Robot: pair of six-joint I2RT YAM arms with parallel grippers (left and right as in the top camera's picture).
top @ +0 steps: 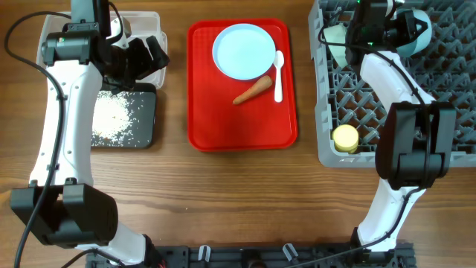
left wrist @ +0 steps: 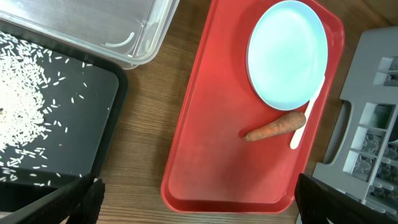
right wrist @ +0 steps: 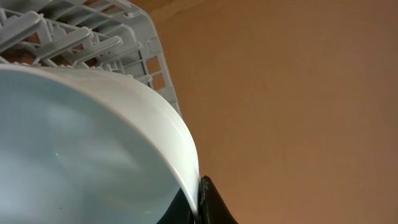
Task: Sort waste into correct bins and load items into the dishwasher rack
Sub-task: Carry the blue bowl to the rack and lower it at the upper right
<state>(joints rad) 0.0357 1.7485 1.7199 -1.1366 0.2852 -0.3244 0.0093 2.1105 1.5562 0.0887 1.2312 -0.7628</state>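
Fingers of the right gripper (right wrist: 200, 208) are clenched on the rim of the light-blue and white bowl (right wrist: 81, 155), which stands on edge over the far part of the grey rack (top: 446, 89). The rack also holds a pale-green bowl (top: 336, 36) at its far left corner and a yellow cup (top: 345, 138) near its front left corner.

The left gripper (top: 149, 53) is spread wide and grasps nothing; its fingers (left wrist: 74, 202) sit well apart from the carrot (left wrist: 277, 126). The carrot lies on the red tray (left wrist: 217, 162), touching the edge of the pale-blue plate (left wrist: 287, 53), with the white spoon (left wrist: 308, 118) just beside both. The black tray (left wrist: 106, 124) holds scattered rice (left wrist: 18, 99). The clear tub (left wrist: 81, 31) sits just behind it, and whether it holds anything cannot be told.

The left arm reaches along the table (top: 245, 201) to hang over the tub. The right arm stretches across the rack to its far side.
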